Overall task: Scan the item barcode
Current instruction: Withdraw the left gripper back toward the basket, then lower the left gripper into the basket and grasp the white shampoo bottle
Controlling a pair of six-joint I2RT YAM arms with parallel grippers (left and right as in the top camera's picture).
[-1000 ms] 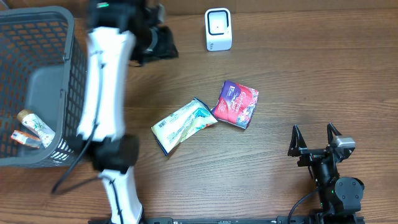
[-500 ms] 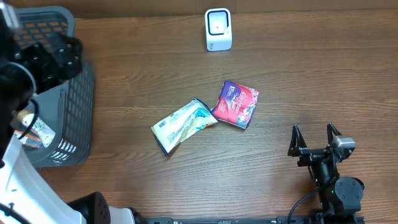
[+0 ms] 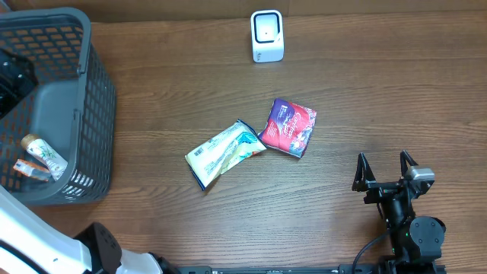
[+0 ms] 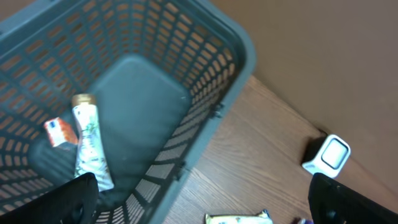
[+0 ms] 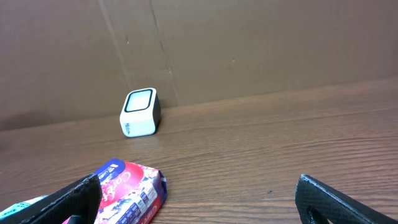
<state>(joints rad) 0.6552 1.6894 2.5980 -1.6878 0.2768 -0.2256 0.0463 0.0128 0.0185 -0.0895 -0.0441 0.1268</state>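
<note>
From above, the white scanner (image 3: 267, 36) is sitting at the far edge of the wooden table (image 3: 396, 84). The purple packet (image 3: 288, 127) is lying nearer than the scanner, and the green-and-white packet (image 3: 225, 153) is touching its left corner. The grey basket (image 3: 97, 114) is standing well to the left of the scanner, holding a tube (image 3: 44, 152) and a small orange packet (image 3: 27, 169) side by side. The right gripper (image 3: 386, 173) is resting well nearer than the scanner and to its right, its fingers spread with nothing between them. Through the left wrist camera, the left gripper (image 4: 211, 204) is hanging above the basket (image 4: 236, 56) with its fingers (image 4: 71, 199) spread wide and empty. The tube (image 4: 87, 140) and the orange packet (image 4: 59, 132) are lying on the basket floor, and the scanner (image 4: 328, 155) is showing far off to the right, with an edge of the green-and-white packet (image 4: 239, 218) peeking in nearer than it. Through the right wrist camera, the right gripper (image 5: 199, 202) is gaping open low over the table, the scanner (image 5: 140, 113) is standing against the cardboard wall (image 5: 249, 43), and the purple packet (image 5: 127, 190) is lying nearer than the scanner, beside the left finger (image 5: 74, 194).
</note>
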